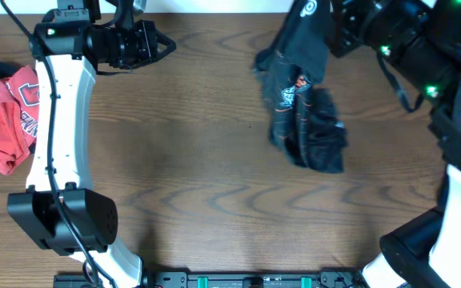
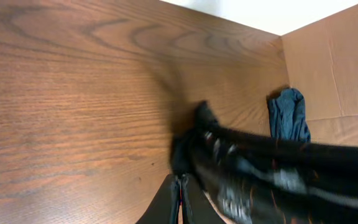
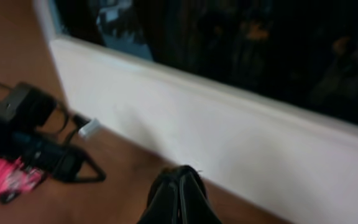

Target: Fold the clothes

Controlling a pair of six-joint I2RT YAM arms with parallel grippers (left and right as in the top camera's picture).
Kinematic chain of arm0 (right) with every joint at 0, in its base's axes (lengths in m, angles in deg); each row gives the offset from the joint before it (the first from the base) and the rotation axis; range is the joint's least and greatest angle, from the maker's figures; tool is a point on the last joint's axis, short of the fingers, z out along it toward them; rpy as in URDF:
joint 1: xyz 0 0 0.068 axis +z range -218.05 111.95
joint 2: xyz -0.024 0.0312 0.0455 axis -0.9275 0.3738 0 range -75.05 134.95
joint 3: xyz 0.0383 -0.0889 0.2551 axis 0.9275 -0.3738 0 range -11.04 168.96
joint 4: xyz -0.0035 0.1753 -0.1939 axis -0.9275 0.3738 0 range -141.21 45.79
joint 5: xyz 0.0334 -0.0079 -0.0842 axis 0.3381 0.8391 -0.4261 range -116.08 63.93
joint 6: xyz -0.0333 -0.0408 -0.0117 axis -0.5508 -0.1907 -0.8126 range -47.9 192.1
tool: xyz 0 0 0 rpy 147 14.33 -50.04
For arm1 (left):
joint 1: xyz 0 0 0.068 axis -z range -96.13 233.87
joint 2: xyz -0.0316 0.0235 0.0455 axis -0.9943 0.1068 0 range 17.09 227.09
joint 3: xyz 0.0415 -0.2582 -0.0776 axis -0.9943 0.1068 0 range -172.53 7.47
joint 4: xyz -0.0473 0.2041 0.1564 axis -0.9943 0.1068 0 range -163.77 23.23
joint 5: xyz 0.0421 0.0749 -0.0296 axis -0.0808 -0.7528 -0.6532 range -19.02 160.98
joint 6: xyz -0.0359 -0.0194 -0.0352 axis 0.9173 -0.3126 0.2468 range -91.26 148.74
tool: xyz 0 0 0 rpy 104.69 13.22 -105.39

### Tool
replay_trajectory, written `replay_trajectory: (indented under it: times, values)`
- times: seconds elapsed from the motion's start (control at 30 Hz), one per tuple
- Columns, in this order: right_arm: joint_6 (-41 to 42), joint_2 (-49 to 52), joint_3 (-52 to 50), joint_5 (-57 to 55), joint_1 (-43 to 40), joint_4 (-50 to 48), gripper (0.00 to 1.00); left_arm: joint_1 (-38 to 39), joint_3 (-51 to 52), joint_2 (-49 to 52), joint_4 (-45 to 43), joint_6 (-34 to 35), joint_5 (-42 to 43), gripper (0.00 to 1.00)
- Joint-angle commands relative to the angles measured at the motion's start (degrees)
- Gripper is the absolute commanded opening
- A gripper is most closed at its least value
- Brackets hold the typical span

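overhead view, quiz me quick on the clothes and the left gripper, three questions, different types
1. True or false: the left gripper is holding the black jersey.
2. Multiple choice: the red garment lies (a) under the jersey, (b) apart from the jersey, on the left gripper's side, (c) on top of the jersey.
3. Short answer: in the left wrist view, what colour is the small garment next to the cardboard box?

Key: 1 false, it is shut on nothing, with bare wood between it and the jersey. 2 b. 3 blue.
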State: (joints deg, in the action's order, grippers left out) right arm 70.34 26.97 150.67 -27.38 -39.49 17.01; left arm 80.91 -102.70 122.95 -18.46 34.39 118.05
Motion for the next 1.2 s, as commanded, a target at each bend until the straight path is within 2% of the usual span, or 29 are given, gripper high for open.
replay_trajectory:
  times: [0.0, 0.1, 0.2, 0.47, 0.73, 0.8, 0.87, 0.9, 1.17]
  values:
    - [-1.11, -0.07, 0.61, -14.29, 0.87, -1.95, 0.01, -0.22, -0.09, -0.74, 0.15, -1.38, -2.08, 0.06]
    - [-1.14, -0.11, 0.61, -22.71, -0.28, -1.84, 0.01, -0.04, 0.28, -0.72, 1.18, -1.40, -3.26, 0.06]
    - [-1.20, -0.11, 0.61, -25.99, -2.82, -0.57, 0.01, 0.74, 1.62, -0.31, 1.68, -1.38, -3.23, 0.06]
    - [-0.85, -0.11, 0.59, -25.03, -13.05, 3.54, 0.01, 5.88, 5.95, 3.56, 3.08, -1.40, -3.19, 0.06]
    - [-0.46, 0.11, 0.52, -23.74, -15.17, 5.51, 0.01, 16.85, 5.99, 11.52, 7.56, -1.49, -2.91, 0.07]
    - [-0.46, 0.11, 0.52, -23.71, -15.17, 5.57, 0.01, 19.08, 5.99, 13.31, 7.72, -1.07, -2.75, 0.17]
    - [-0.46, 0.11, 0.52, -23.04, -15.17, 6.12, 0.01, 20.63, 5.99, 14.88, 7.93, -0.87, -2.78, 0.38]
    - [-0.46, 0.11, 0.52, -22.23, -15.17, 6.45, 0.01, 21.09, 5.99, 15.56, 8.11, -0.87, -2.80, 0.42]
    - [-0.48, 0.17, 0.50, -20.70, -15.17, 7.72, 0.01, 20.87, 5.99, 21.86, 8.83, -0.70, -2.80, 0.44]
